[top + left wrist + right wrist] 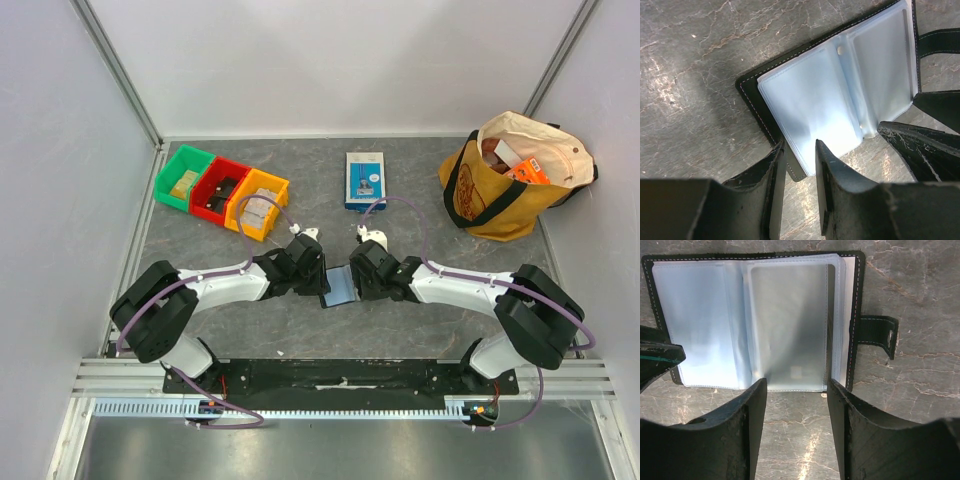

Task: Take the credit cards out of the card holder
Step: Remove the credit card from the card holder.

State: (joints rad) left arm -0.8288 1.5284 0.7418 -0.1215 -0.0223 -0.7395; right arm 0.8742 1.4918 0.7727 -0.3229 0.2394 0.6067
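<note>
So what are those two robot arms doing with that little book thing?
Two robot arms are working on a card holder that lies open on the table. The left gripper is partly open at one edge of it, not pinching it. The right gripper is open, right at the edge of a clear pocket with what looks like a card inside. No card is out yet.
</note>
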